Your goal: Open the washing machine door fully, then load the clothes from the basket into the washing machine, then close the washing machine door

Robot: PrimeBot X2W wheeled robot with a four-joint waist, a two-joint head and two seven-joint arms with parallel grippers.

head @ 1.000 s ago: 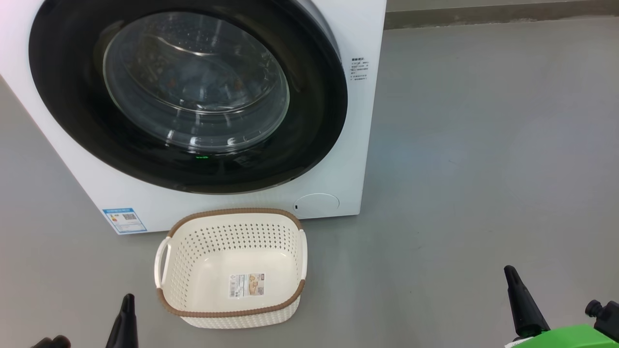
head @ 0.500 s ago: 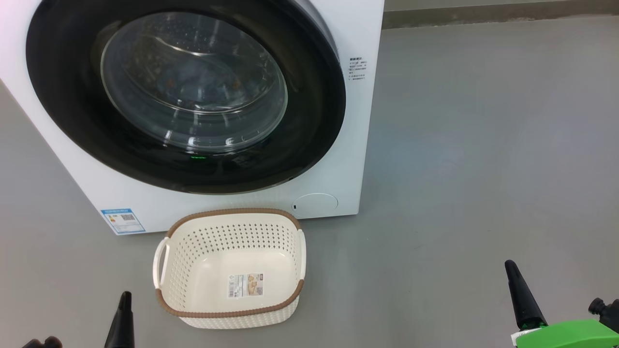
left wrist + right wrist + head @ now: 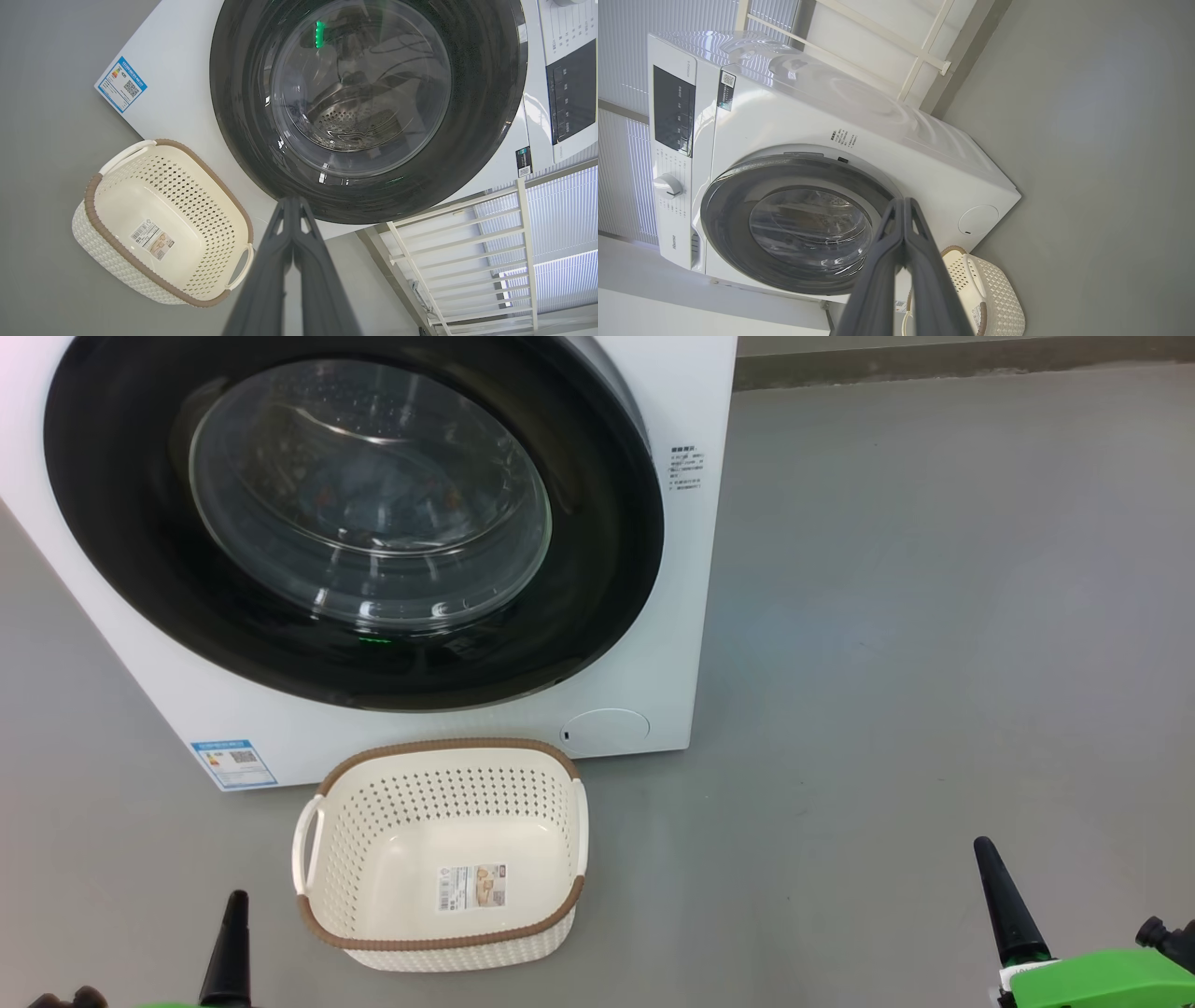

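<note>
DOOR: the washing machine door [image 3: 607,551] sits shut on the washing machine [image 3: 677,644] | BASKET: the basket [image 3: 448,747] is empty, just before the machine | LOAD: the clothes [image 3: 322,490] are faintly visible behind the glass | CLAWS: left gripper [image 3: 229,943] and right gripper [image 3: 1004,905] are pressed together, empty, well back from the machine | STATUS: judged complete

The right gripper [image 3: 903,201] (fingers [image 3: 877,273] pressed together) faces the washing machine [image 3: 924,154], door [image 3: 728,219] closed; the basket [image 3: 997,294] sits at its base.

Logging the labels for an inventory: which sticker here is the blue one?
The blue rectangular sticker low on the front of the white boxy washing machine; the sticker on the floor of the cream perforated plastic basket is white.
</note>
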